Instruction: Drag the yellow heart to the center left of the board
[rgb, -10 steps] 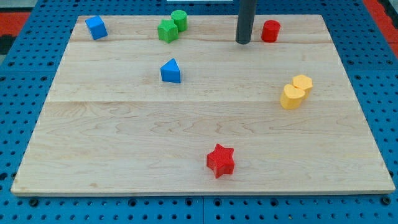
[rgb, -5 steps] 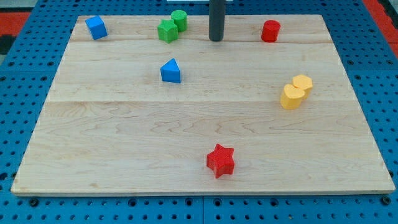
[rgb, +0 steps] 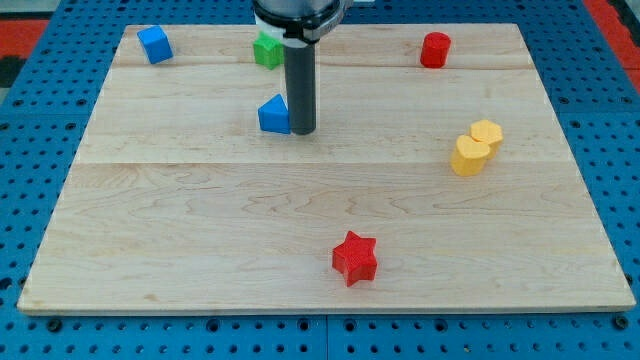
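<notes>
Landmark: wooden board
Blue cube: board's top-left corner
Green block: top edge, partly hidden
Red cylinder: top edge, right of centre
Blue wedge-shaped block: upper middle
Red star: near bottom edge
Blue pegboard: surrounds the board

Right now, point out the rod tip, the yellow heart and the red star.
my tip (rgb: 302, 131), camera view, the rod's lower end.
yellow heart (rgb: 468, 155), camera view, its top face.
red star (rgb: 354, 253), camera view, its top face.
</notes>
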